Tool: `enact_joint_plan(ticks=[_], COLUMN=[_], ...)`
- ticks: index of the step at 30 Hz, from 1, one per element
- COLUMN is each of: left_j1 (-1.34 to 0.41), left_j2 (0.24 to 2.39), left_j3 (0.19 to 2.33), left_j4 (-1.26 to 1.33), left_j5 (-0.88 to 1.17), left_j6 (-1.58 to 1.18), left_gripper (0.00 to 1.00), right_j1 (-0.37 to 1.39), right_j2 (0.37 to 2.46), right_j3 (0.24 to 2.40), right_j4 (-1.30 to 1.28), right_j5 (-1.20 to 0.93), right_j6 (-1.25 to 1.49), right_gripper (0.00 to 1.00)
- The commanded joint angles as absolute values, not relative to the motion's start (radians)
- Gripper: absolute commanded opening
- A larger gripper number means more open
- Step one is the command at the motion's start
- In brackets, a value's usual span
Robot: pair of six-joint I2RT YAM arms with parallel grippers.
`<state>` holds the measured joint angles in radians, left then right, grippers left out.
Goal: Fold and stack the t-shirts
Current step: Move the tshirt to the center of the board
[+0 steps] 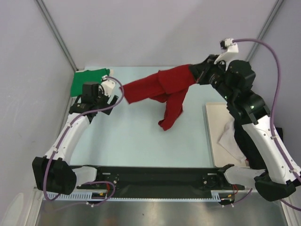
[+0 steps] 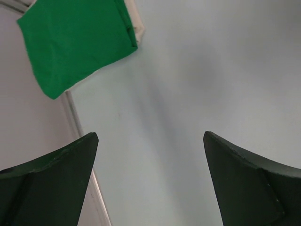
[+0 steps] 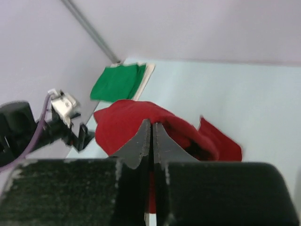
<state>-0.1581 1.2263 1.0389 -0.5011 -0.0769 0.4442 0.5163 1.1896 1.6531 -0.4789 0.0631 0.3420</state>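
Note:
The deep red t-shirt [image 1: 162,89] hangs stretched above the table's far middle, one end drooping toward the table. My right gripper [image 1: 194,75] is shut on its right end; in the right wrist view the red t-shirt [image 3: 127,125] bunches over my closed gripper [image 3: 152,123]. The bright green t-shirt [image 1: 87,81] lies folded at the far left corner; it also shows in the left wrist view [image 2: 77,40] and the right wrist view [image 3: 117,82]. My left gripper [image 1: 114,100] is open and empty, just left of the red shirt's left end; its fingers [image 2: 61,179] frame bare table.
A flat cream board [image 1: 221,132] lies at the right with a pale cloth [image 1: 231,136] on it. A black garment [image 1: 244,141] sits under my right arm. Grey walls close the left, far and right sides.

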Motion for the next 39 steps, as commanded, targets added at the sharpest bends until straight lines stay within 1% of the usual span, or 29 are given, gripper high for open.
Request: enact_joint_plan(ticks=[1,3,4,7,8,10,11,14,15,18,19,22,23,24,27,30,31,32,34,35,36,38,39], left_j1=[-0.123,-0.115,-0.115,-0.112,-0.112,-0.112,-0.112,-0.112,-0.113,-0.139,-0.152,-0.208,-0.230,-0.239,-0.261,-0.273,-0.276,-0.287,-0.304,-0.320,-0.328,-0.345,-0.350], left_j2=[1.178,1.186,1.189,1.232,1.259,1.295,1.322,1.353,1.364,1.385,1.390,1.405,1.411,1.413,1.443,1.488,1.502,1.537,1.575,1.598,1.641,1.693,1.753], left_j3=[1.092,1.083,1.072,1.063,1.063,1.062,1.060,1.043,1.034,1.012,1.011,1.015,1.022,1.028,1.071,1.126,1.162,1.182,1.250,1.276,1.302,1.385,1.417], left_j4=[-0.494,-0.488,-0.486,-0.489,-0.500,-0.512,-0.528,-0.545,-0.542,-0.543,-0.542,-0.528,-0.517,-0.515,-0.509,-0.500,-0.500,-0.505,-0.508,-0.512,-0.514,-0.506,-0.503], left_j5=[-0.069,-0.069,-0.069,-0.049,-0.032,-0.008,0.029,0.158,0.211,0.281,0.287,0.261,0.259,0.259,0.249,0.215,0.206,0.181,0.157,0.144,0.120,0.094,0.078], left_j6=[0.428,0.431,0.434,0.439,0.443,0.448,0.451,0.451,0.449,0.459,0.462,0.466,0.466,0.465,0.459,0.443,0.440,0.433,0.423,0.414,0.405,0.376,0.365], left_gripper=[1.00,1.00,1.00,1.00,0.99,0.94,0.93,0.89,0.89,0.89,0.89,0.90,0.90,0.90,0.90,0.90,0.90,0.90,0.89,0.89,0.88,0.88,0.87], right_j1=[0.523,0.540,0.557,0.652,0.714,0.767,0.785,0.790,0.760,0.692,0.625,0.496,0.407,0.356,0.209,0.092,0.065,0.020,0.008,-0.023,-0.031,-0.026,-0.011], right_j2=[1.164,1.166,1.181,1.245,1.299,1.347,1.356,1.310,1.271,1.208,1.198,1.184,1.186,1.190,1.256,1.394,1.434,1.524,1.618,1.716,1.753,1.796,1.778], right_j3=[1.472,1.369,1.248,1.103,1.094,1.103,1.126,1.097,1.089,1.109,1.126,1.178,1.178,1.174,1.184,1.219,1.261,1.288,1.368,1.469,1.536,1.636,1.628], right_j4=[-0.326,-0.276,-0.211,-0.094,-0.075,-0.072,-0.093,-0.088,-0.078,-0.104,-0.179,-0.308,-0.311,-0.308,-0.262,-0.183,-0.158,-0.150,-0.191,-0.234,-0.346,-0.437,-0.460], right_j5=[-0.087,-0.109,-0.136,-0.233,-0.267,-0.328,-0.315,-0.282,-0.300,-0.311,-0.289,-0.186,-0.170,-0.140,-0.074,-0.093,-0.098,-0.112,-0.144,-0.134,-0.089,-0.033,-0.002], right_j6=[0.489,0.550,0.580,0.664,0.654,0.614,0.603,0.572,0.568,0.554,0.545,0.488,0.470,0.450,0.362,0.292,0.288,0.291,0.285,0.279,0.264,0.253,0.242], right_gripper=[0.00,0.00,0.00,0.00,0.00,0.00,0.00,0.00,0.00,0.00,0.00,0.00,0.00,0.00,0.00,0.00,0.02,0.15,0.37,0.53,0.56,0.59,0.60])
